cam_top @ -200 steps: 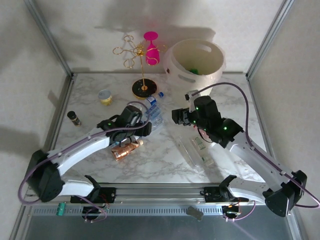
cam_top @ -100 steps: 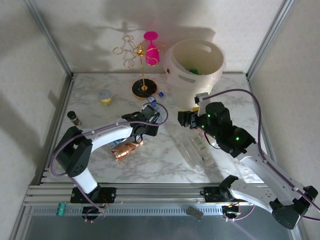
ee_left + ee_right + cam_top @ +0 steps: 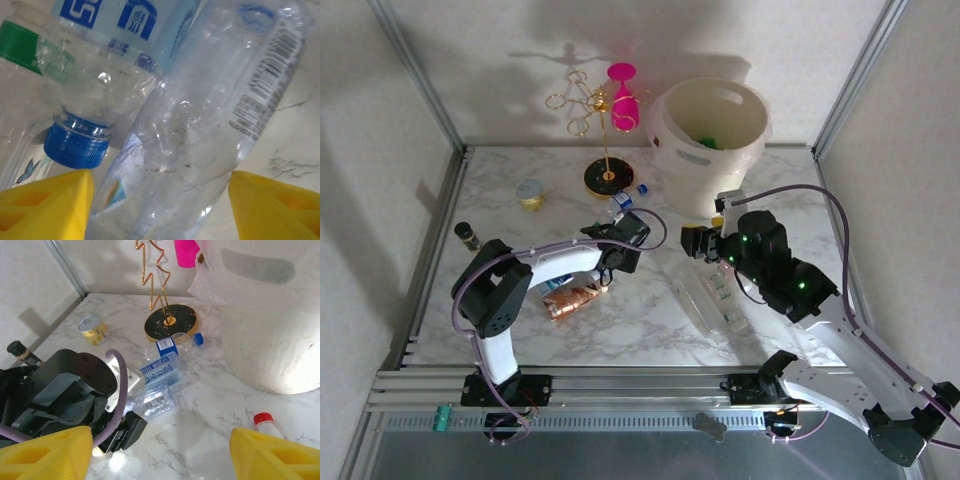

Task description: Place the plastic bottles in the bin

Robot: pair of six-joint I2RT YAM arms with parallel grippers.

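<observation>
Midway across the marble table (image 3: pixel 630 335), our left gripper (image 3: pixel 160 205) straddles a clear crumpled plastic bottle (image 3: pixel 200 115); whether it pinches we cannot tell. We'd squeeze mid-body, sparing the blue-capped bottle (image 3: pixel 100 75), then lift toward the cream round bin (image 3: pixel 720 170) at the far-right corner.

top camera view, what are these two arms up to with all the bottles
The left gripper is down at the table, its fingers either side of a clear bottle lying there; whether they grip it yet cannot be told. The right gripper hangs open and empty nearby. A copper-brown bottle and others lie around, waiting to go into the cream bin.
</observation>
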